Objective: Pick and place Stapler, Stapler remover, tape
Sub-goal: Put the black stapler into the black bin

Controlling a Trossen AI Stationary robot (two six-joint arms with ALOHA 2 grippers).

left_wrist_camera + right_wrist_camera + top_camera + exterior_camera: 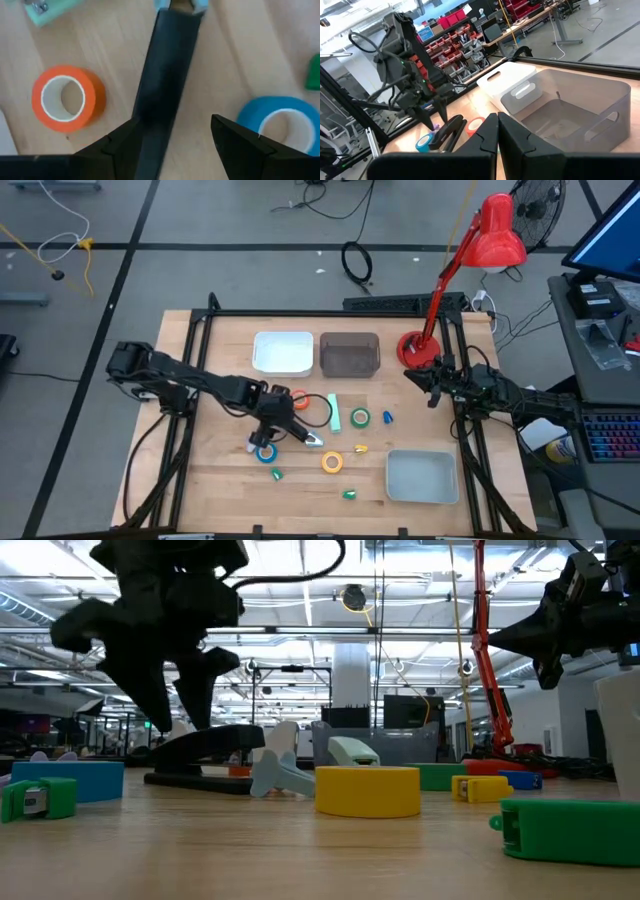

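Note:
The black stapler lies flat on the wooden table. My left gripper hangs over it, open and pointing steeply down, one finger on each side of the stapler's body. The pale blue stapler remover lies at the stapler's end. The orange tape and the blue tape lie flat on either side of the stapler. The green tape and the yellow tape lie toward the table's right. My right gripper waits shut and level, above the table's right side. My left gripper's fingers come from above and stand across the stapler's body, which rests on the table. Whether either finger touches it, I cannot tell.
A white bin and a grey see-through bin stand at the far edge. A pale tray sits near right, and a red lamp's base far right. A mint-green object and small coloured bits lie among the rolls.

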